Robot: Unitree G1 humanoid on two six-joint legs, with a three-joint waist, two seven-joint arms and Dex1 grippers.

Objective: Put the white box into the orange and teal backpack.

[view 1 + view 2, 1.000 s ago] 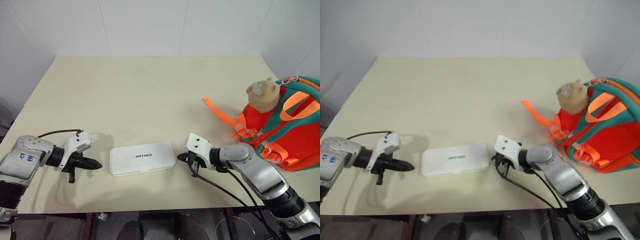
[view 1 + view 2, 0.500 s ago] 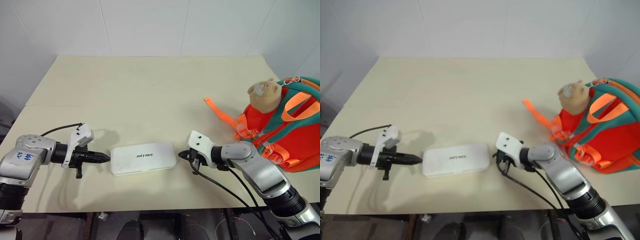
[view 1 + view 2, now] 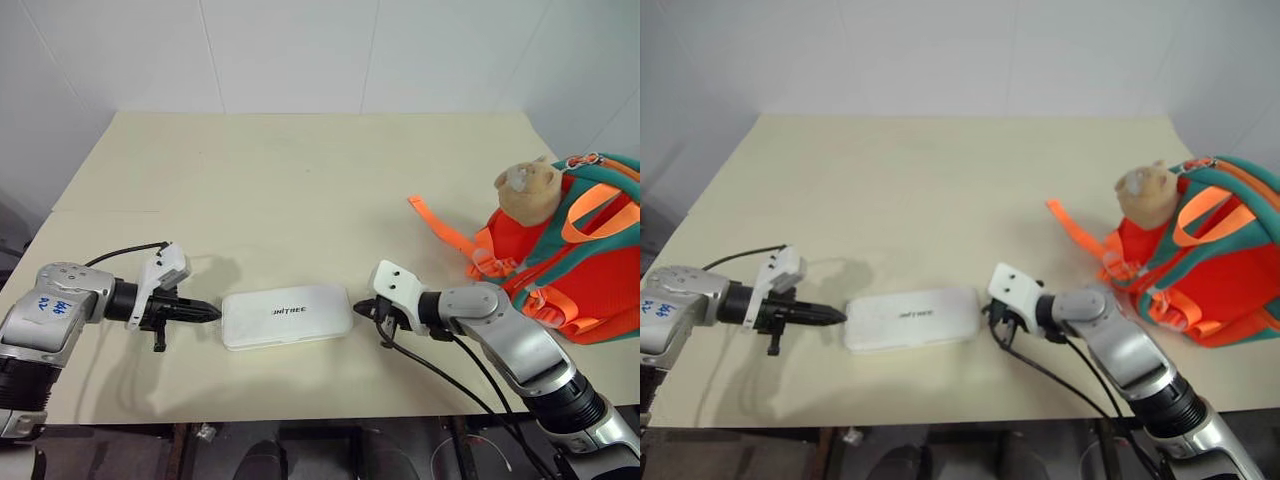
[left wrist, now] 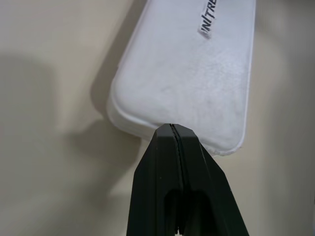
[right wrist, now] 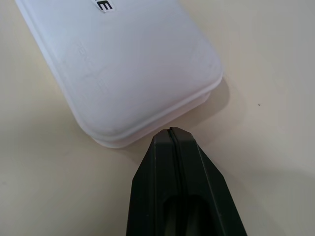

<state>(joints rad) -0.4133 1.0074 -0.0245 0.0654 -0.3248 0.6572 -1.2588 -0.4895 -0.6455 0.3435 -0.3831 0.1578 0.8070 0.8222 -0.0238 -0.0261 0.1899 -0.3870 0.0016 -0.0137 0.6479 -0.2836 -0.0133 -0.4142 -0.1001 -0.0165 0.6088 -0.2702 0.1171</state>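
The white box (image 3: 287,315) lies flat on the beige table (image 3: 300,190) near its front edge, dark lettering on its lid. My left gripper (image 3: 213,312) is shut, with its tips at the box's left end (image 4: 170,129). At the box's right end my right gripper (image 3: 359,310) is shut too, tips close against that end (image 5: 173,132). The box (image 4: 197,78) sits between the two grippers, neither one closed on it. The orange and teal backpack (image 3: 565,270) stands at the table's right edge, with a tan plush bear head (image 3: 527,187) on top.
A loose orange strap (image 3: 440,228) from the backpack trails across the table toward the middle. Black cables hang from both wrists. White walls stand behind the table's far edge.
My left gripper has moved right, closing the gap to the box's left end. The right gripper has stayed at the right end, and the box has not shifted.
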